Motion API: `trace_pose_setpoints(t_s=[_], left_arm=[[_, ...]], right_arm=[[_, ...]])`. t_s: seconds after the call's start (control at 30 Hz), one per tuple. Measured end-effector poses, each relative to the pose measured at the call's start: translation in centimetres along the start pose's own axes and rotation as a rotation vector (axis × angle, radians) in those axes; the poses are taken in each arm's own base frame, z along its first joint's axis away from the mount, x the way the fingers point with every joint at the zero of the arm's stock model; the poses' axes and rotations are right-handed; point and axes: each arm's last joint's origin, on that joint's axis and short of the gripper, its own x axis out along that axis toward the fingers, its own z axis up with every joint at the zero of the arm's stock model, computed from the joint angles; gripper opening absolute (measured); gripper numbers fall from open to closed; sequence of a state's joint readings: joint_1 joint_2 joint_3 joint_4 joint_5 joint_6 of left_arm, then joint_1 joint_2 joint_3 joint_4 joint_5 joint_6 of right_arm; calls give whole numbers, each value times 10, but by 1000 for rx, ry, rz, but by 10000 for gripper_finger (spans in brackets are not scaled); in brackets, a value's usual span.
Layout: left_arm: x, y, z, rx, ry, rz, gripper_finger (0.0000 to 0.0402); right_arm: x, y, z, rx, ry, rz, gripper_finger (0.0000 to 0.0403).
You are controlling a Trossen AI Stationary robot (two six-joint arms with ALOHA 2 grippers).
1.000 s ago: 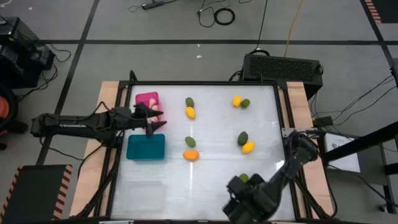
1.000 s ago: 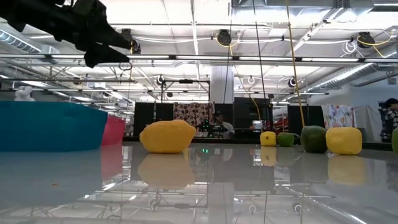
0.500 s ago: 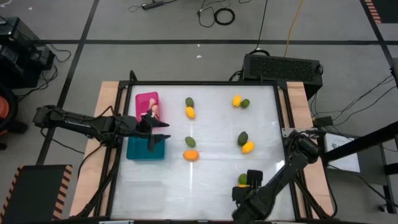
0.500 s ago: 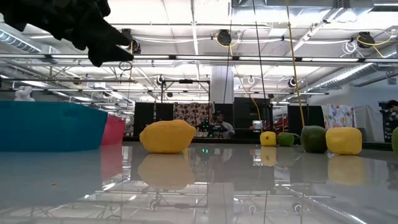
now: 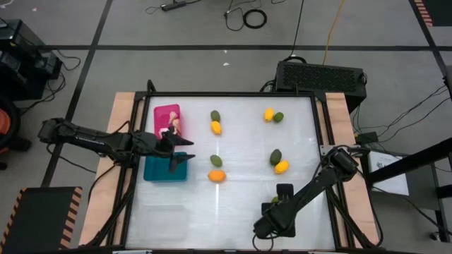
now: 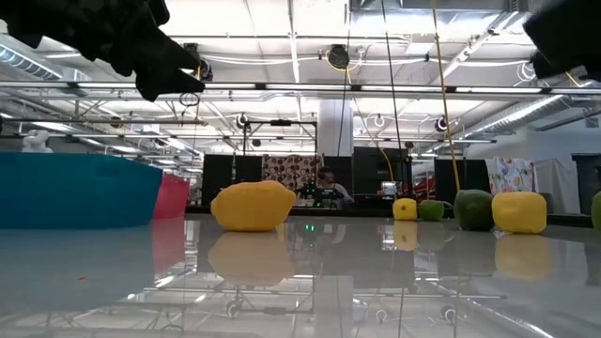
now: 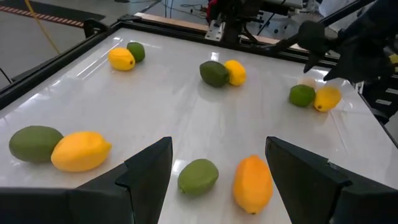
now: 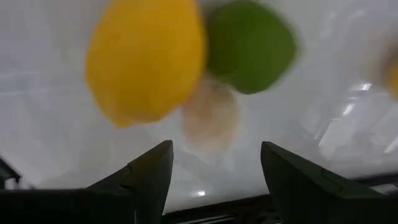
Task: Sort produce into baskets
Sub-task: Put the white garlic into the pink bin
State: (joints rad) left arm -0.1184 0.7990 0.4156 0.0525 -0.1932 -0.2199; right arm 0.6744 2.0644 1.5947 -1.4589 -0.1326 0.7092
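White glossy table (image 5: 240,212), dark frame rail on all 4 sides. The near-left part of the top is bare; the strip down the middle between the 2 produce columns is also free.

Left gripper (image 5: 185,149) sits over the far edge of the teal blue rectangular plastic bin (image 5: 161,171), jaws spread wide, nothing between them. Right gripper (image 5: 280,202) is low at the near-right of the table, jaws wide and empty, just short of a touching pair: yellow oval fruit (image 8: 145,59), green round fruit (image 8: 251,46).

Bins at the left edge: bright pink rectangular plastic bin (image 5: 161,114) at the far side holds pale whitish bulbs (image 5: 173,125); count unclear. Teal bin is just nearer than it; contents can't be read, arm covers part of it.

Loose produce on the top, 4 more pairs:
- dark green oval (image 5: 215,116) + yellow fruit (image 5: 216,128), far centre
- yellow (image 5: 269,113) + green (image 5: 279,117), far right
- green oval (image 5: 215,161) + orange oval (image 5: 217,176), centre, just beside the teal bin
- green (image 5: 275,156) + yellow (image 5: 282,167), right
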Motion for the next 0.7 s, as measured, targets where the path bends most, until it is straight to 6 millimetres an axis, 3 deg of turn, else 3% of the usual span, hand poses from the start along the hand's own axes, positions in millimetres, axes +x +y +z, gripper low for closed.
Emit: trace_pose_setpoints(t_s=[0.43, 0.7], left_arm=[[0, 0, 0, 0, 0, 1, 263], [0, 0, 0, 0, 0, 2, 263]], right_arm=[[39, -6, 4, -10, 38, 6, 235], [46, -4, 8, 14, 8, 32, 212]])
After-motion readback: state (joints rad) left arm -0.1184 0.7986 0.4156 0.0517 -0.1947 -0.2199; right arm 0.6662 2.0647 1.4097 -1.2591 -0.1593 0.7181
